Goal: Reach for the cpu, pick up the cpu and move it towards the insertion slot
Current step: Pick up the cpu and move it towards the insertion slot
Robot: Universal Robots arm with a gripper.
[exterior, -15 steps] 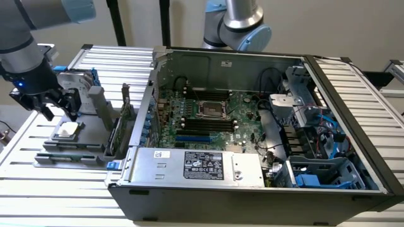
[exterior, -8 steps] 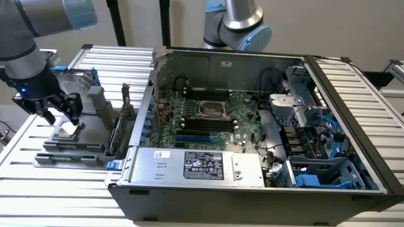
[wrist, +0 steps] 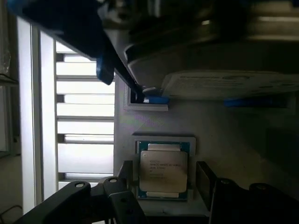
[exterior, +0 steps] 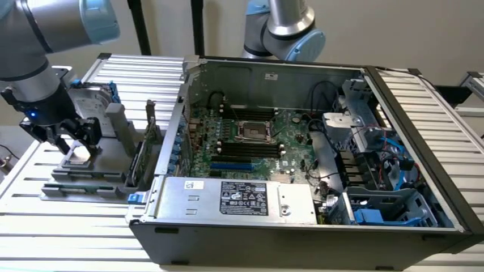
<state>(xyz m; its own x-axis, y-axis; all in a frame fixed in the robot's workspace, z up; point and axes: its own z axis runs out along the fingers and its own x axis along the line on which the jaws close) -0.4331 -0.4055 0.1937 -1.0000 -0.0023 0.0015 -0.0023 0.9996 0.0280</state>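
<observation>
The jaws stand apart, low astride the cpu, one at each side with a thin gap showing; nothing is clamped yet. The cpu lies flat, metal top up, in a recess of the grey fixture on the counter, well apart from the insertion slot inside the open case. Judgement: the recess keeps the chip square for a side grip.

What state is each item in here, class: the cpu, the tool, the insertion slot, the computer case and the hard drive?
cpu, lying flat in its grey holder, not lifted.
tool, open, fingers either side of the cpu.
insertion slot, empty, dark centre showing.
computer case, on its side, open.
hard drive, standing upright.
</observation>
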